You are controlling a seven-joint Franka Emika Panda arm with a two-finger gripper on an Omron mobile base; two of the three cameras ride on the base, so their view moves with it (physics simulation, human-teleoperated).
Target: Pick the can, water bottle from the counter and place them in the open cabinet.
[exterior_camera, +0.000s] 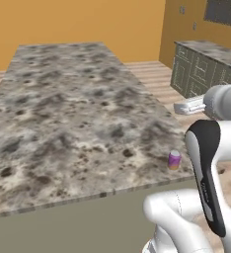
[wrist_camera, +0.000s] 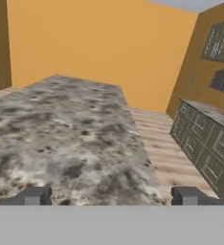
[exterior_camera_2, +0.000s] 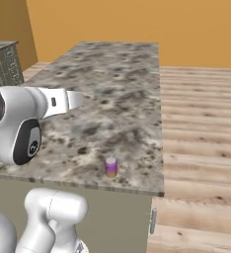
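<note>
My two-finger gripper [wrist_camera: 111, 196], jaws spread wide and empty, hangs above the speckled grey-brown granite counter [exterior_camera: 63, 108]; the small purple-magenta, orange-banded can [exterior_camera: 174, 160], label unreadable, stands near its front corner.

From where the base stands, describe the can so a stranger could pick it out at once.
Start at the big speckled granite counter with olive-green sides that fills the middle of the room. Go to its near edge, close to the corner beside the wooden floor; the can stands upright there. It is a short cylinder, purple-magenta over an orange lower band with a silver top, and nothing else stands near it.
</note>
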